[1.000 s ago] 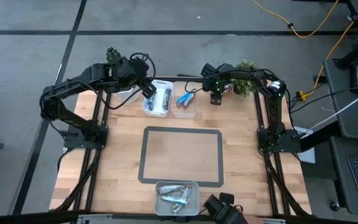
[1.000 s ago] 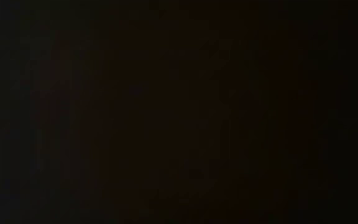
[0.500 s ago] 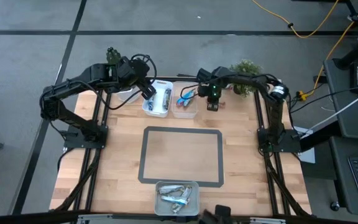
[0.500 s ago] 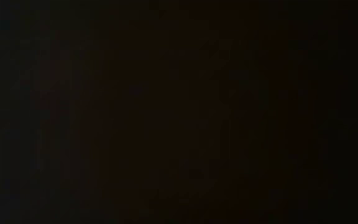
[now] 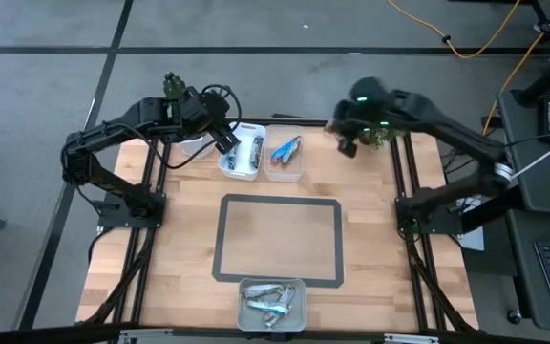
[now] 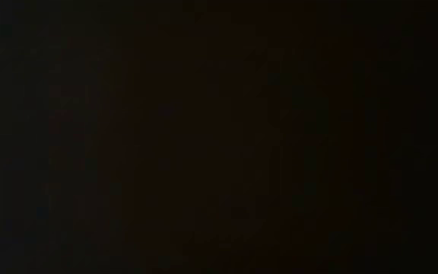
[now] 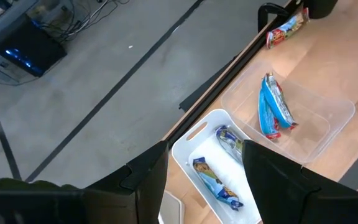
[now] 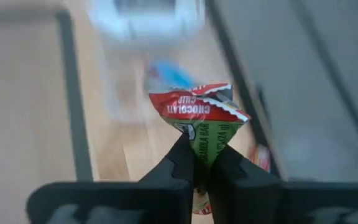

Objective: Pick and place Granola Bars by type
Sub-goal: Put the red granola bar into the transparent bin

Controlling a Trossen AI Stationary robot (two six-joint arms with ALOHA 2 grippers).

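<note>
Top view and wrist views, read from the near edge of the desk (image 5: 179, 239) to the far edge. Nearest, a clear tray (image 5: 272, 303) holds several unsorted granola bars (image 5: 265, 306), unchanged from the earlier frames. Beyond it lies a dark rectangular outline (image 5: 280, 239) marked on the wood. At the far edge stand a white tray (image 5: 241, 153) with two blue-wrapped bars (image 7: 215, 180) and, touching its side, a clear tray (image 5: 284, 159) with blue bars (image 7: 273, 106). The left tool (image 5: 225, 140) hangs over the white tray with its fingers (image 7: 148, 180) apart and nothing between them, where it was a second ago. The right tool (image 8: 199, 167), previously low beside the clear tray, has risen and swung outward toward the far right corner; its fingers are together, clamped on a red-and-green bar (image 8: 202, 121). Another red-wrapped bar (image 7: 286, 29) lies on the desk near the far edge. The low view is entirely dark.
</note>
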